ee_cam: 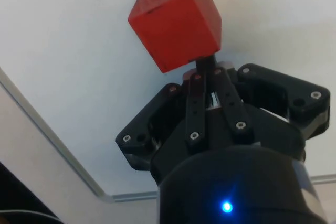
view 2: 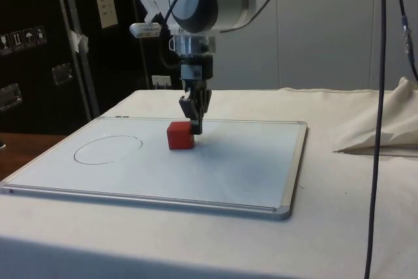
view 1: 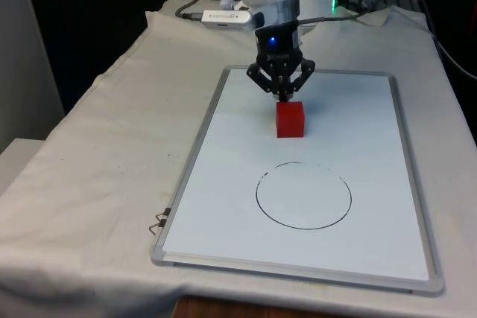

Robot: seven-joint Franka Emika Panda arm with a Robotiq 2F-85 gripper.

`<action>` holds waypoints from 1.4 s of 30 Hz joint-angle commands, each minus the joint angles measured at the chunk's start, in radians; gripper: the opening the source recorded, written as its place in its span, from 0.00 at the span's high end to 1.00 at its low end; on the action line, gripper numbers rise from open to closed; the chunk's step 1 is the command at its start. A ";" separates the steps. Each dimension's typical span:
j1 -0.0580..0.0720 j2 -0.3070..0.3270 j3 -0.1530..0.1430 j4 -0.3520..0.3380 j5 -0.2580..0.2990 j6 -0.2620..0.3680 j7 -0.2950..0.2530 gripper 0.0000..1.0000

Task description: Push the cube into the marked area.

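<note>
On the whiteboard (view 1: pixel 358 154) that lies flat on the cloth-covered tabletop (view 1: pixel 97 154), a red cube (view 1: pixel 290 119) sits a little toward the far end, with a hand-drawn black circle (view 1: pixel 303 194) marked on the board nearer the front camera. The cube lies outside that circle, apart from its line, with a strip of bare board between them. The gripper (view 1: pixel 282 95) stands just behind the cube on its far side, pointing straight down with its tips low at the board. Its two fingers are pressed together with nothing between them, forming a single narrow blade, and in the wrist view the joined tips (ee_cam: pixel 206 64) meet the cube's (ee_cam: pixel 176 20) face. This clenched posture suits the job: the cube is meant to be shoved, not lifted, and a closed pair of fingers gives one stiff edge to push with. Standing on the side of the cube away from the circle puts the cube directly between the tips and the target, so a straight stroke toward the near end should carry it in. In the side view the gripper (view 2: pixel 195 124) touches the cube's (view 2: pixel 180 135) right edge while the circle (view 2: pixel 108 149) lies to the left, well along the board. The contact seems slightly off the middle of the face, so the cube may turn as it slides.
</note>
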 commanded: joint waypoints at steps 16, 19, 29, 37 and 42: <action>-0.007 0.085 0.021 0.142 0.086 -0.049 -0.009 1.00; -0.005 0.113 0.021 0.180 0.088 -0.058 -0.006 1.00; -0.003 0.214 0.020 0.309 0.086 -0.077 0.006 1.00; -0.005 0.250 0.005 0.372 0.080 -0.102 -0.009 1.00; -0.008 0.274 -0.005 0.421 0.079 -0.120 -0.021 1.00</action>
